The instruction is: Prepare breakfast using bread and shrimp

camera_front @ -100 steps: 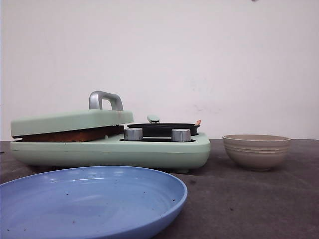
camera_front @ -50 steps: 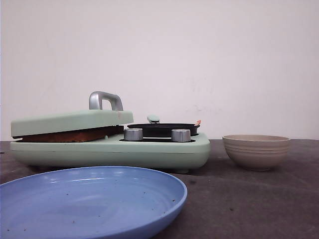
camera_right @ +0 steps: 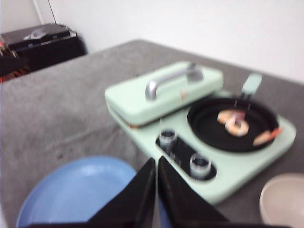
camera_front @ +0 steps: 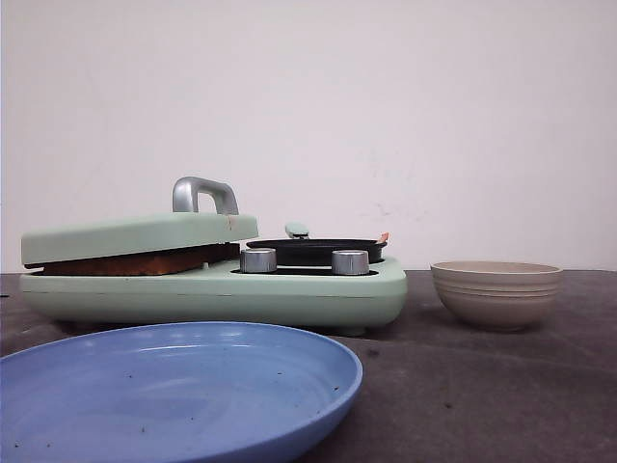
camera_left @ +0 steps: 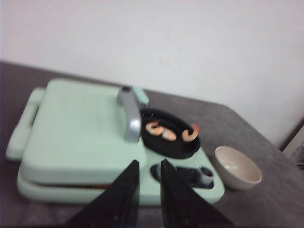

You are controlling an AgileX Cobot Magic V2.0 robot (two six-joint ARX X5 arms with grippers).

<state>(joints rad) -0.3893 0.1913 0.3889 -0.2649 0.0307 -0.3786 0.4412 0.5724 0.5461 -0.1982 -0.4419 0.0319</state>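
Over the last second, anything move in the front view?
Nothing visibly changed. The press lid is down on the bread, the shrimp sit in the black pan, and the blue plate and beige bowl stand where they were. Neither arm shows in the front view.

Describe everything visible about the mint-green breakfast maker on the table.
The breakfast maker is a low, mint-green appliance that looks like glossy plastic, sitting flat on the dark table. Its hinged lid, with a silver metal handle, is shut down on toasted bread, whose brown edge shows in the gap. Beside the lid, a round black pan holds the shrimp. Two silver knobs sit along the front.
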